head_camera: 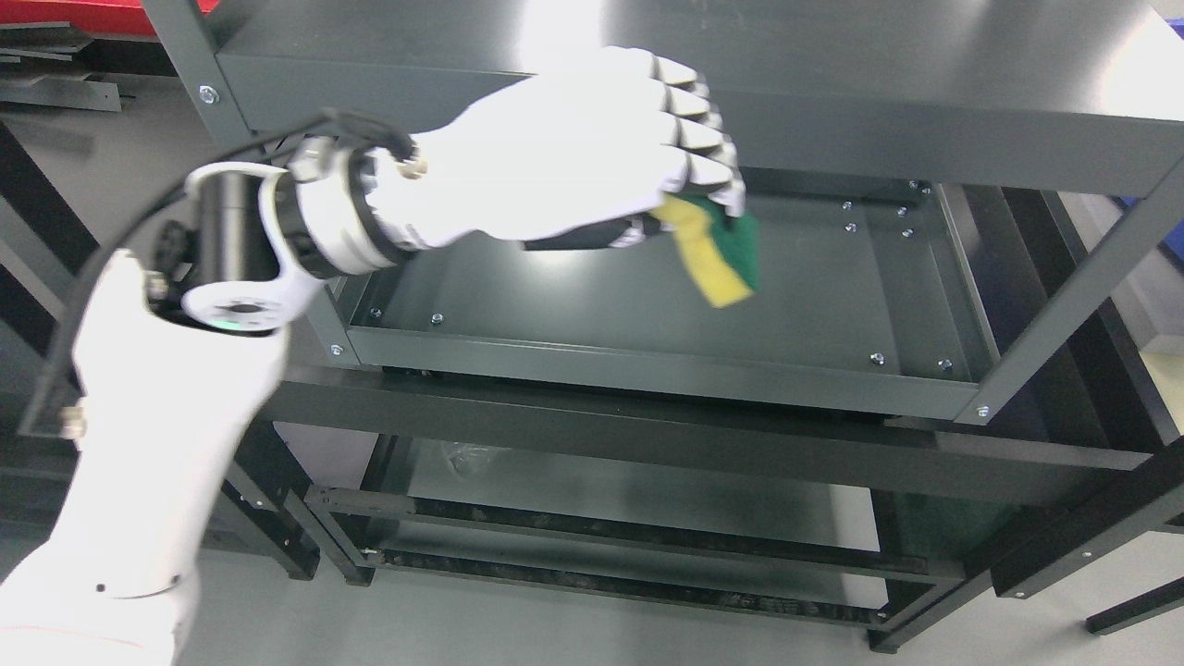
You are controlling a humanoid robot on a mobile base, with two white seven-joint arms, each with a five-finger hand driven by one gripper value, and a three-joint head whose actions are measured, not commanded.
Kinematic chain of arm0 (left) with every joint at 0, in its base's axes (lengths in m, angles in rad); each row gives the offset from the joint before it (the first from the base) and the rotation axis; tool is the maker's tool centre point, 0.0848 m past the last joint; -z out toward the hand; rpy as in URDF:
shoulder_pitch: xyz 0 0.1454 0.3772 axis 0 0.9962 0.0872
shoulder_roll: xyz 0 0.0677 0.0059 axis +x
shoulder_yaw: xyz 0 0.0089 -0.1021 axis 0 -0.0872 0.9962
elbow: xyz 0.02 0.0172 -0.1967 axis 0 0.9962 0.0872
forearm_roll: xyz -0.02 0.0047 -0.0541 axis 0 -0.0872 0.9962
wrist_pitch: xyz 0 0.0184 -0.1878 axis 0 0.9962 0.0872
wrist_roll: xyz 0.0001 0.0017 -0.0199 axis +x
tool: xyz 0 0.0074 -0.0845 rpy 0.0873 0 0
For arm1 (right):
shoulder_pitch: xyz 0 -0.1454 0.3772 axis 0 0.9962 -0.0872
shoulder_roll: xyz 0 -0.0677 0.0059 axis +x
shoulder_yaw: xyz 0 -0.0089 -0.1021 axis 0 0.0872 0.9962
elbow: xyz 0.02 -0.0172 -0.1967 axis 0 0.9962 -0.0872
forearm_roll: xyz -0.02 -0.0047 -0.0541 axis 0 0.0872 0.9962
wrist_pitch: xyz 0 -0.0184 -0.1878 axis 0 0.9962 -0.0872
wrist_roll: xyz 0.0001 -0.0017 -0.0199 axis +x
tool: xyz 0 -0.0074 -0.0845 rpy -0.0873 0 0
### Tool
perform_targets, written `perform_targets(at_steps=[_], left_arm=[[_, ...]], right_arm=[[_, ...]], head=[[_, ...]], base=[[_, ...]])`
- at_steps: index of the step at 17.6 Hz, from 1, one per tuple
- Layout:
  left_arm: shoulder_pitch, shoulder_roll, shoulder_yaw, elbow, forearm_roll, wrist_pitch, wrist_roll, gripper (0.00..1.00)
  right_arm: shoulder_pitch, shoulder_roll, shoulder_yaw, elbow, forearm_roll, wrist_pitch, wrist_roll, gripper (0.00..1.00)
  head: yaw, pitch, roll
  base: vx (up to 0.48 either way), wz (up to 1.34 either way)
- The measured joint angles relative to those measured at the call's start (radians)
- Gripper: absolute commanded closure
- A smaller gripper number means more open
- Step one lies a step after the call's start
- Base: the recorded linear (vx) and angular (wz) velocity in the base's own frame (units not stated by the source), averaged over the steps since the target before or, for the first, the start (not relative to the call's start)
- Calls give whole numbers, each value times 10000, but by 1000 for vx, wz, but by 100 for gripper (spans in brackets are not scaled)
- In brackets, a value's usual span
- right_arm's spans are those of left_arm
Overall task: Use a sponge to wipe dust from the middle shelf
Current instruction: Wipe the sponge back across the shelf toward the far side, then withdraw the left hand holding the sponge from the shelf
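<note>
Sponge (717, 254), upper end hidden, clamped in left robot hand (601, 153) above middle shelf (647, 361).

The shelf (647, 305) is dark, smooth painted metal with a soft sheen and shiny screws (877, 358), the hand (592, 157) glossy white plastic on a polished metal wrist (324, 222), the sponge (717, 250) yellow foam backed with rough green scouring fibre.
</note>
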Motion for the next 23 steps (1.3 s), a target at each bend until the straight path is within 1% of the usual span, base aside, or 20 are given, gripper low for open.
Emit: perform_targets(at_steps=[2, 6, 8, 11, 14, 16, 18, 21, 23], left_arm=[[-131, -334, -528, 130, -370, 13, 743, 100], [-258, -878, -1591, 377, -824, 337, 1659, 100], [-82, -1069, -2065, 507, -921, 508, 2064, 100], [712, -1300, -2751, 691, -882, 826, 2562, 100], [1979, -1480, -3204, 914, -382, 1363, 3187, 100], [2915, -1563, -3172, 1022, 157, 1909, 3556, 100], [3772, -1636, -2859, 1106, 821, 2455, 3726, 100], [5010, -1726, -1853, 1170, 1800, 3304, 3728, 100], [5721, -1774, -1046, 1105, 2361, 3828, 3504, 100]], right_arm=[[0, 0, 0, 0, 0, 7, 0, 0], [0, 0, 0, 0, 0, 0, 0, 0], [0, 0, 0, 0, 0, -7, 0, 0], [0, 0, 1, 0, 0, -19, 0, 0], [1, 0, 4, 0, 0, -26, 0, 0], [1, 0, 4, 0, 0, -26, 0, 0], [1, 0, 4, 0, 0, -29, 0, 0], [0, 0, 3, 0, 0, -28, 0, 0], [-1, 0, 3, 0, 0, -28, 0, 0]], head=[[0, 0, 0], [0, 0, 0], [0, 0, 0], [0, 0, 0], [0, 0, 0], [0, 0, 0], [0, 0, 0], [0, 0, 0], [0, 0, 0]], base=[[0, 0], [0, 0], [0, 0], [0, 0], [0, 0], [0, 0], [0, 0], [0, 0], [0, 0]])
